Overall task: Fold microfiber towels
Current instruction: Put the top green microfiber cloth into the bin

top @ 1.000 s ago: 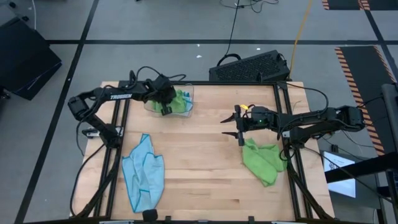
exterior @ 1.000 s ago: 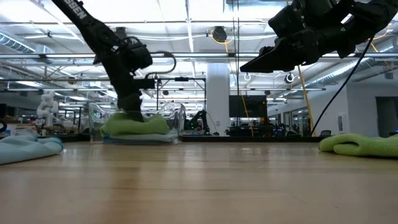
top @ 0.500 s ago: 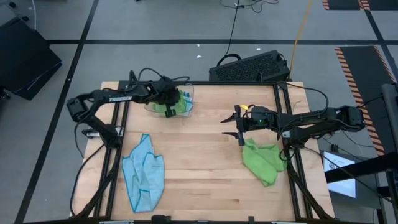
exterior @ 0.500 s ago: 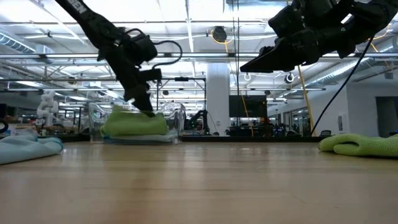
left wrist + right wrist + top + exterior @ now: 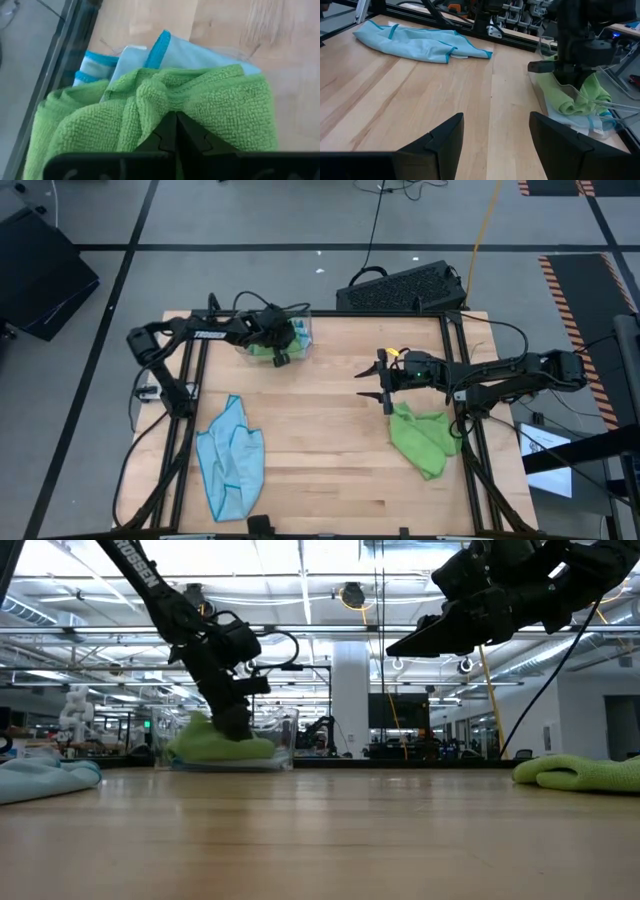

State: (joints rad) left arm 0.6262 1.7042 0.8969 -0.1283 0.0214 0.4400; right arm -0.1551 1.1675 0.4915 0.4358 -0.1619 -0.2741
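Note:
A clear plastic tray (image 5: 303, 323) stands at the table's far left and holds a folded lime green towel (image 5: 225, 110) lying on light blue ones (image 5: 190, 52). My left gripper (image 5: 281, 357) slants down into the tray, shut, with its tips in the green towel. A light blue towel (image 5: 232, 455) lies spread and rumpled at the near left. A crumpled green towel (image 5: 425, 438) rests at the right. My right gripper (image 5: 384, 385) hangs open above the table just beyond that towel, touching nothing. My left gripper has its shut fingertips (image 5: 175, 122) against the top of the folded green towel, near the middle of the near edge (image 5: 150, 95), where the cloth puckers. It comes slanting down from the table's left. I cannot tell whether a fold is caught between the fingers. The towel lies in the tray.
Black frame rails (image 5: 185, 395) run along the table's left and right sides. A black case (image 5: 405, 288) sits beyond the far edge. Bare wood (image 5: 320, 430) lies between the two loose towels.
My left gripper has gone down and a little toward the table's right edge, over the tray, staying shut, and its tips now sit in the green towel. The towel's left part has bunched up higher.

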